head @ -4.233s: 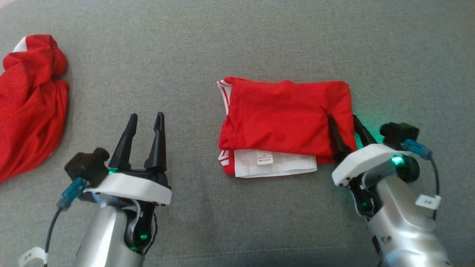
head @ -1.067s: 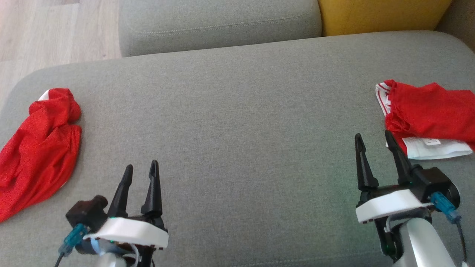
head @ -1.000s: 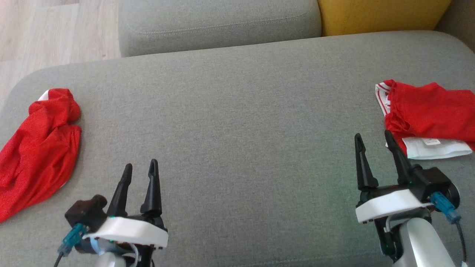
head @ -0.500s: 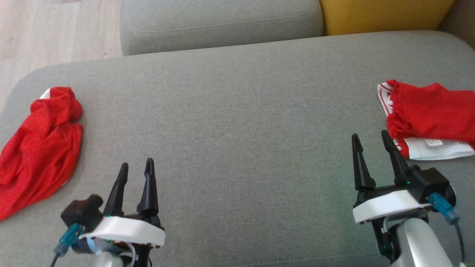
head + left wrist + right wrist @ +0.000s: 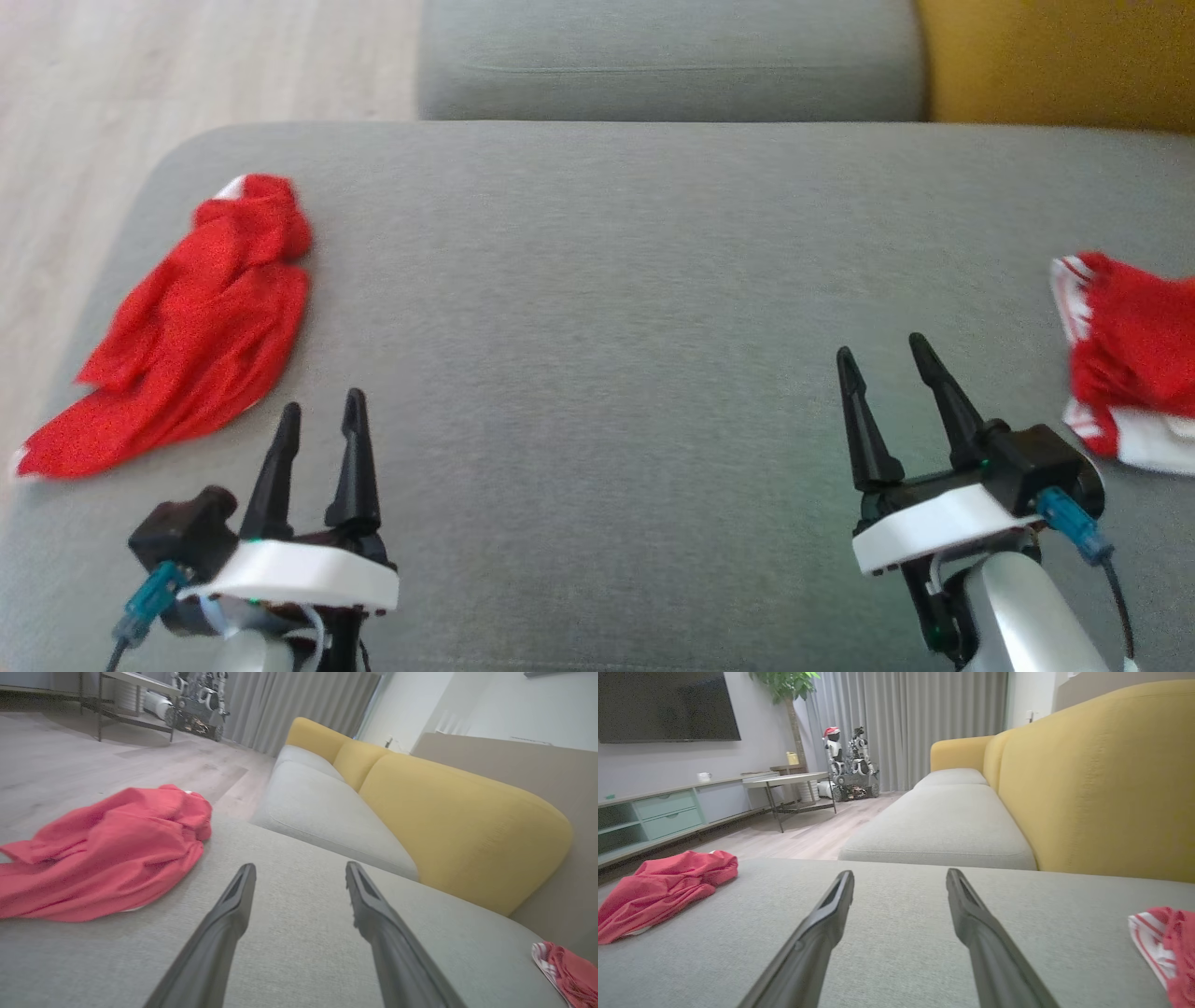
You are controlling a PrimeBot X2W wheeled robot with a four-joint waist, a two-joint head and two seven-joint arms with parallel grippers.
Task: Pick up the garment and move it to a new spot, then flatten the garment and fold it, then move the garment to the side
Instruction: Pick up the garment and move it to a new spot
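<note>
**Operator:** Where is the folded red garment (image 5: 1131, 353) lying?

**Technician:** It is lying at the right edge of the grey seat cushion (image 5: 607, 280). It is partly running out of the head view, with its white-striped hem facing the cushion's middle.

**Operator:** How are the grippers standing?

**Technician:** The left gripper (image 5: 323, 401) and the right gripper (image 5: 882, 345) are hovering near the front edge, fingers spread wide and gripping nothing. The right one is sitting near the folded garment without touching it.

**Operator:** Anything else?

**Technician:** A crumpled red garment (image 5: 196, 322) is lying at the left edge.
</note>
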